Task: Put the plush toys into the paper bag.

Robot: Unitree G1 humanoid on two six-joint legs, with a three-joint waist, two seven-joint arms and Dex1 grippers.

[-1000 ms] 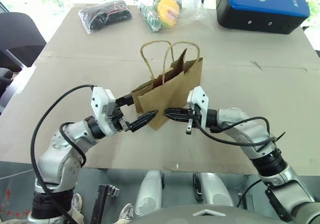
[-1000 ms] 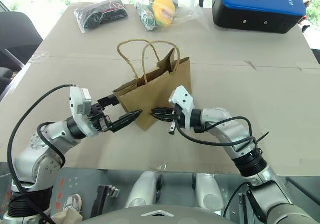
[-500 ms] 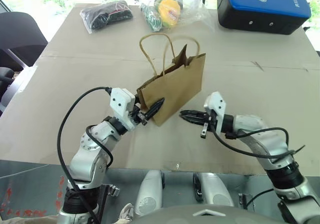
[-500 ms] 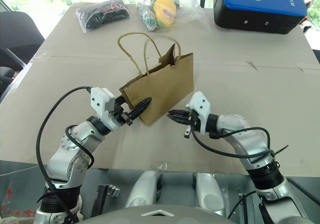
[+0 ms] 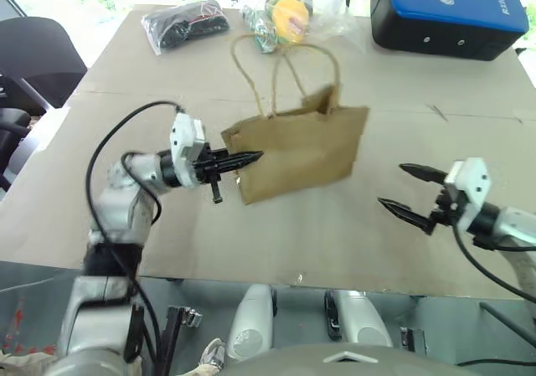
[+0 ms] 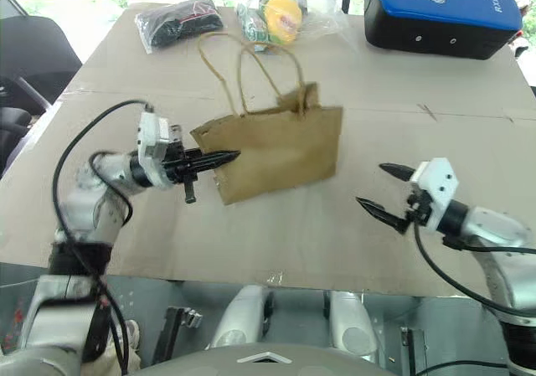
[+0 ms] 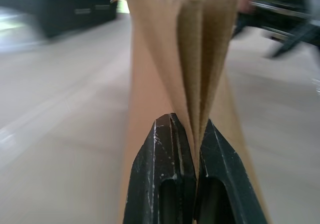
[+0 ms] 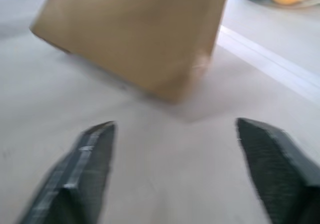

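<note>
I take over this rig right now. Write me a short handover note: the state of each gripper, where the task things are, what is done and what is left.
Left gripper: shut on the side edge of the paper bag, which it holds standing on the table.
Right gripper: open, holding nothing, apart from the bag on its left.
Plush toys: I cannot spot them on the table, and the inside of the bag is hidden.
Done: bag gripped by one arm.
Left: find the toys, put them in.

Brown paper bag stands tilted, twine handles upright, mid-table
</note>
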